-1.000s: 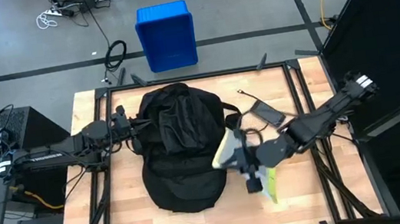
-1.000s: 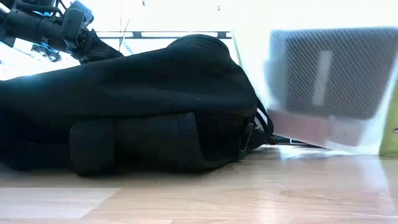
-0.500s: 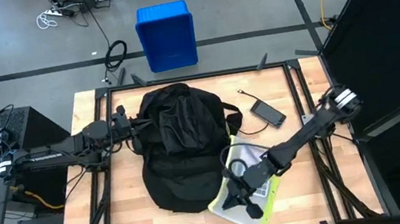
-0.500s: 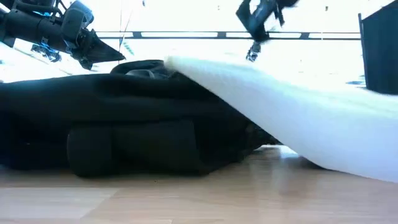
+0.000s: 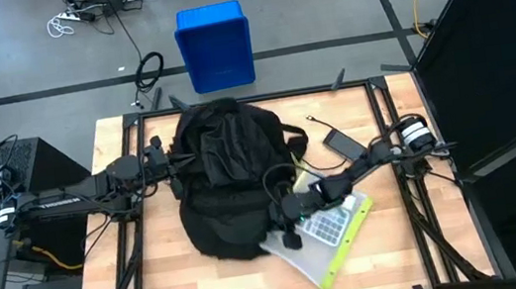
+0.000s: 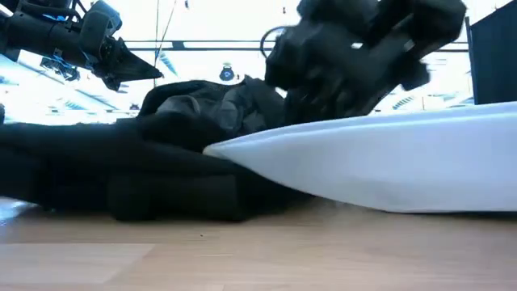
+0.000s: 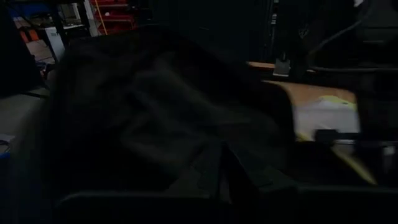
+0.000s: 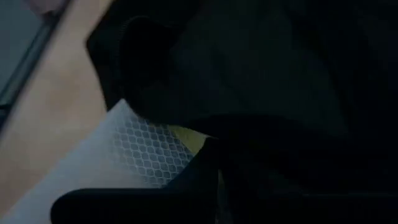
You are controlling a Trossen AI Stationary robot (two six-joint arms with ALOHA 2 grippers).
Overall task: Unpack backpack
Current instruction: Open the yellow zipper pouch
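Note:
The black backpack point(image 5: 228, 183) lies flat in the middle of the table and fills the left wrist view point(image 7: 155, 106). A flat white mesh pouch point(image 5: 328, 238) with a yellow-green edge lies against its near right side; in the low view the pouch point(image 6: 388, 166) slants up toward the backpack point(image 6: 161, 174). My right gripper point(image 5: 294, 232) reaches over the pouch, shut on it. My left gripper point(image 5: 177, 165) stands shut at the backpack's left edge, raised above the cloth in the low view point(image 6: 153, 74). My right gripper pinches the pouch's end nearest the backpack point(image 8: 165, 165) between its two fingers, slanting down from the table's far right. The pouch lies nearly flat, low over the table, its held end raised against the backpack. My left gripper is shut beside the backpack; I cannot tell whether it touches the cloth.
A dark phone point(image 5: 344, 142) with a thin cord lies on the table at the far right. A blue plastic bin point(image 5: 215, 45) stands on the floor beyond the far edge. Bare wood point(image 5: 154, 268) shows along the near edge.
My right gripper has come down with the pouch and moved left toward the backpack, rolling as it went. The pouch, which hung upright and clear of the table, now lies nearly flat beside the backpack. The backpack has sagged lower.

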